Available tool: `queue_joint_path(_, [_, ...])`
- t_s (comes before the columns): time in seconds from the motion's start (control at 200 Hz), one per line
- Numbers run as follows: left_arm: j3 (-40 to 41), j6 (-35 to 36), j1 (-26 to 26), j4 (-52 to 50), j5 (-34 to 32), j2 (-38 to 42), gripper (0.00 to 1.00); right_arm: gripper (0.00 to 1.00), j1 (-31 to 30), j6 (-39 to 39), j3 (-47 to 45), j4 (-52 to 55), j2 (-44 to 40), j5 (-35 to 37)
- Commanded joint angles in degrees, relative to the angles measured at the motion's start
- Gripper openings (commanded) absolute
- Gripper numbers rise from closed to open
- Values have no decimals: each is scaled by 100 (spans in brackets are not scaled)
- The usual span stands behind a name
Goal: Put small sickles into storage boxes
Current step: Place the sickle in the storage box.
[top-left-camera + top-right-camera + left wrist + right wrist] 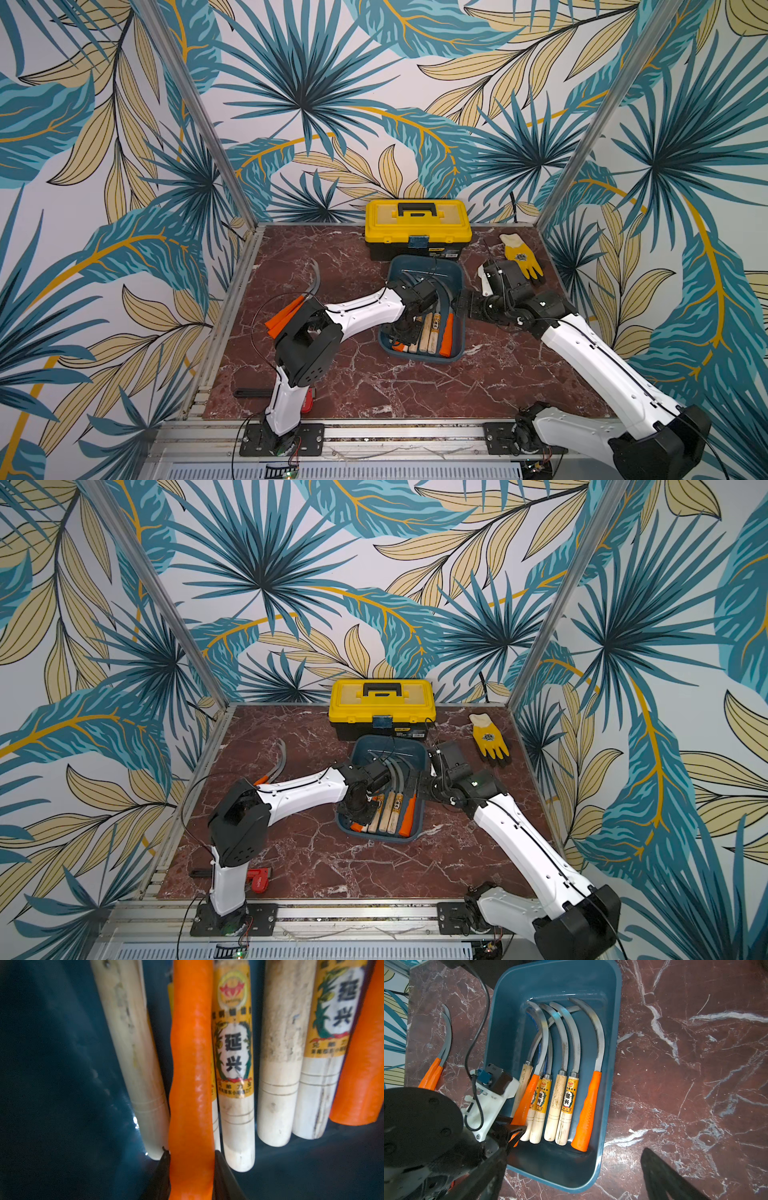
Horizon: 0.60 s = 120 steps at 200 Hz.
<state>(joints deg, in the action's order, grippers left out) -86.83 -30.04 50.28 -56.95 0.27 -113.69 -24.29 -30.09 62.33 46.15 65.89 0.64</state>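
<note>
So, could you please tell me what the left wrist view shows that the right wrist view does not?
Only the left wrist view shows, close up, the fingertips of the left hand pressed on both sides of the orange-handled sickle. Only the right wrist view shows the curved blades, two more sickles lying outside on the table, and the tray rim. Both show pale wooden and orange handles lying side by side in the teal tray.

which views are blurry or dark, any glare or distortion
Left wrist view: close and soft, orange handle and labels blurred, tray wall in deep shadow. Right wrist view: sharp, blades catching mild glare. Both top views: wide-angle, frame posts splay outward.
</note>
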Motion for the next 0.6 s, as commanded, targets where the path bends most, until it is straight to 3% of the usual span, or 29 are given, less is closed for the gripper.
queue_joint_path(0.0, [10, 33, 15, -18, -33, 341, 28, 100, 21, -74, -135, -62, -93, -87])
queue_joint_path(0.19, [-135, 51, -51, -19, -10, 507, 41, 99, 21, -71, -50, -46, -64, -126])
queue_joint_path(0.546, [-361, 136, -340, -36, -9, 868, 99, 100, 21, 31, 291, -32, 142, -254])
queue_joint_path(0.596, [-370, 169, -392, -30, -44, 951, 100, 99, 18, 34, 327, -60, 182, -292])
